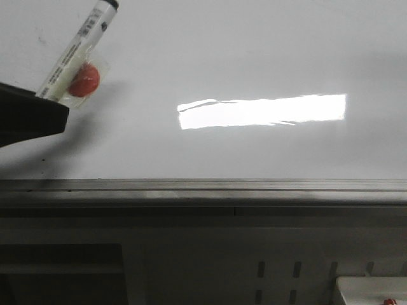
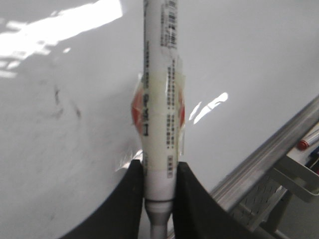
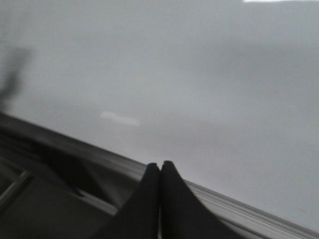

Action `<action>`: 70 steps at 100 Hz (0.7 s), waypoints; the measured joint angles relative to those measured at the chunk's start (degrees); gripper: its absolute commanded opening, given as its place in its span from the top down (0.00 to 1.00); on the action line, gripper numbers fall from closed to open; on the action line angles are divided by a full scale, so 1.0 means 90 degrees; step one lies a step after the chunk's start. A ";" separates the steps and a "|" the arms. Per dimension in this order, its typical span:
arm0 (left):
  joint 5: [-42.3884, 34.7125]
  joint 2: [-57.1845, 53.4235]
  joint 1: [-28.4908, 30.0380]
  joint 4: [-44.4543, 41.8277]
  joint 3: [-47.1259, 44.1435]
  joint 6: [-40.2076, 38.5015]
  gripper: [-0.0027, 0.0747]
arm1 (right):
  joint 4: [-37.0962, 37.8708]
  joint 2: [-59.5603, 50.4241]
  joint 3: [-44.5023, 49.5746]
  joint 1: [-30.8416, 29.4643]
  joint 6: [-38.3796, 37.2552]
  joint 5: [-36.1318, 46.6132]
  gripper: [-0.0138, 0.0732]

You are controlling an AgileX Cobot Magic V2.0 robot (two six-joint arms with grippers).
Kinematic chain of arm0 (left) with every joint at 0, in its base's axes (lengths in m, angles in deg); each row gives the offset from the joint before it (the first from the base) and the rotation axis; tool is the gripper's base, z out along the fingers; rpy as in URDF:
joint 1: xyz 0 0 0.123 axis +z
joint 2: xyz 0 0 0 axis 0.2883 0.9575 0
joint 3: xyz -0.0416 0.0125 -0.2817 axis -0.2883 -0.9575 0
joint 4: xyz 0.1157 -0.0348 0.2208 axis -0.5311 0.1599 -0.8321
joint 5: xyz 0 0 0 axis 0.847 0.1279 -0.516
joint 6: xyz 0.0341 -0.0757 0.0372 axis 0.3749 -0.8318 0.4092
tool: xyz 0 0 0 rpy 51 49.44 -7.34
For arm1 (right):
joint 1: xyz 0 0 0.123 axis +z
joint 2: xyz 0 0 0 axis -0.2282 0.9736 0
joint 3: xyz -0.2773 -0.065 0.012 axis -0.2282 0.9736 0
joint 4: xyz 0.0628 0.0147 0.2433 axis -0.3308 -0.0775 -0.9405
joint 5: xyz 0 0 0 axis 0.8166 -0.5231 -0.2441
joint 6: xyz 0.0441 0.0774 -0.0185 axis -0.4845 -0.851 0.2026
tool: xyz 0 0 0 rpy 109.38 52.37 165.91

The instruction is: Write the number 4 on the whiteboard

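The whiteboard (image 1: 254, 51) fills the front view, glossy white with a bright glare patch (image 1: 262, 111) and a grey metal edge strip (image 1: 203, 187). No drawn number 4 shows on it. My left gripper (image 2: 159, 167) is shut on a white marker (image 2: 160, 99) wrapped with tape and a red disc. In the front view the marker (image 1: 76, 54) slants up over the board's left side from the dark left gripper (image 1: 28, 114). Its tip is out of view. My right gripper (image 3: 160, 165) is shut and empty, over the whiteboard (image 3: 199, 74) edge.
Faint dark smudges (image 2: 65, 102) mark the board in the left wrist view. A grey perforated panel (image 1: 292, 273) lies below the edge strip. A white tray (image 1: 372, 289) with red-capped items sits at the lower right; it also shows in the left wrist view (image 2: 304, 169).
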 measured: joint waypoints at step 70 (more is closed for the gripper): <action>-0.1540 -0.0203 0.0000 -0.3839 -0.0012 0.0000 0.99 | 0.0000 0.3221 -0.2333 0.3464 0.0014 0.0758 0.45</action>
